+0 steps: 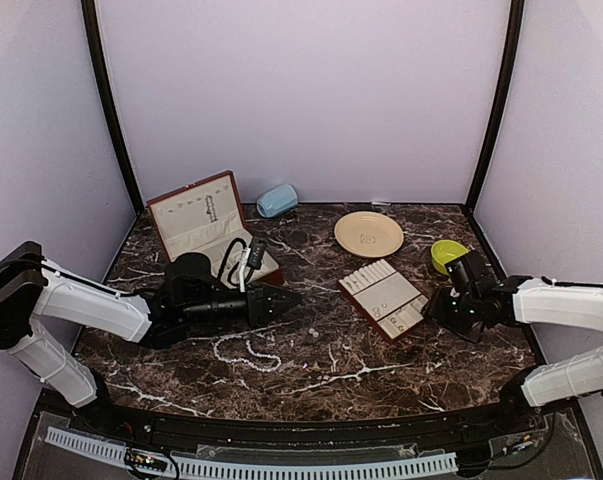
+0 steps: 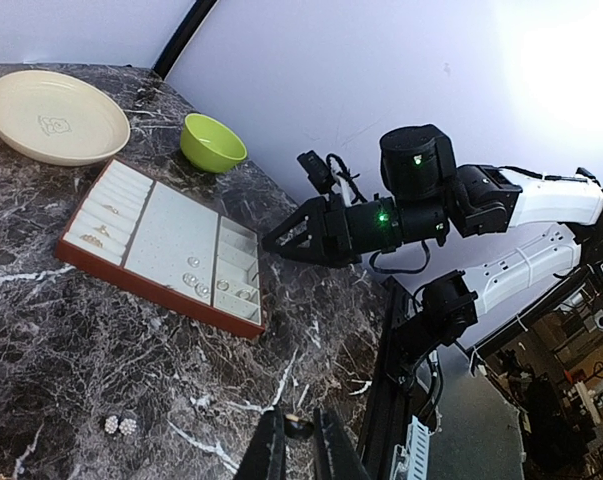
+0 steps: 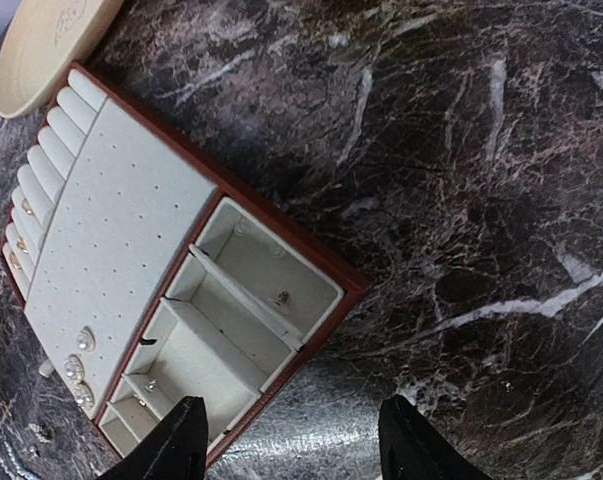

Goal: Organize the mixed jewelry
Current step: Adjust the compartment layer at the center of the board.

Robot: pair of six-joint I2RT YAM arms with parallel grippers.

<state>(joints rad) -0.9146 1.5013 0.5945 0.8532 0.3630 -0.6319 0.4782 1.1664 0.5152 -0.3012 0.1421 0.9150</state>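
1. Two arms are in view. The left gripper [image 2: 299, 425] has its fingers cut off by the bottom edge of its wrist view. They stand close with a narrow gap, and a small dark bit sits between the tips; I cannot tell whether it is pinched.
2. The pearl strand [image 1: 247, 353] lies curled on the marble table [image 1: 381, 370], just beside the left gripper and apart from it.
3. A loose stud pair [image 2: 119, 425] lies on the table near that gripper.
4. The right gripper [image 3: 293, 425] is spread wide over the compartment end of the slotted tray [image 3: 131, 230], with only its fingertips in frame.
5. White tray studs [image 3: 79, 352] sit on the tray's flat panel, and a tiny piece [image 3: 282, 297] lies in one compartment, too small to identify.
6. The plate [image 3: 41, 45] is mostly cut off in the right wrist view.
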